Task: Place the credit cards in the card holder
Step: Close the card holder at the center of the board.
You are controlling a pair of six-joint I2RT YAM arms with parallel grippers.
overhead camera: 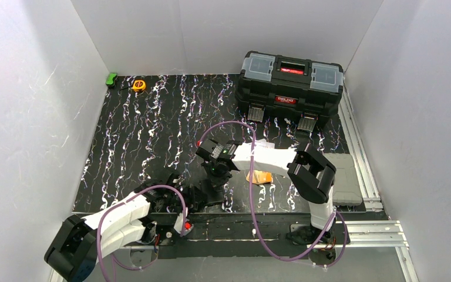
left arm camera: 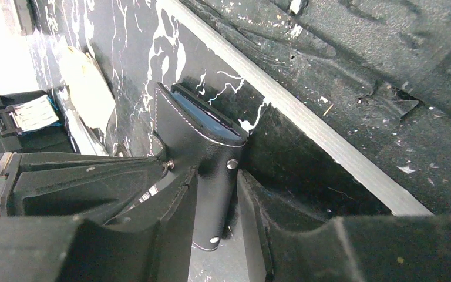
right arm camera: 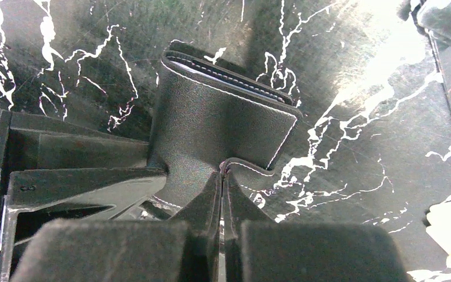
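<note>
Currently the card holder (left arm camera: 202, 147) sits well in front of the toolbox (overhead camera: 290, 82), out towards the near edge of the bench (overhead camera: 147, 129) and a little to the left of the toolbox's left end. It is held up off the bench top between both hands. The left hand (left arm camera: 211, 176) has its two fingers pressed against the opposite faces of the black holder, pinching its studded lower part. The right hand (right arm camera: 222, 170) has its fingers squeezed together on a thin stitched flap at the holder's bottom edge, with no gap showing between them. The holder's mouth points away from both wrist cameras and is slightly parted, with a bluish inner sleeve (left arm camera: 197, 111) showing inside the stitched rim.

One orange credit card (overhead camera: 262, 176) lies flat on the bench in front of the toolbox, closer to the toolbox than the holder is and just beside the right arm's forearm. In the left wrist view pale cards (left arm camera: 88, 88) lie on the bench beyond the holder, washed out by glare.

Far to the left of the toolbox, along the same back edge, sit a yellow tape measure (overhead camera: 138, 85) and a small green object (overhead camera: 112, 79).
</note>
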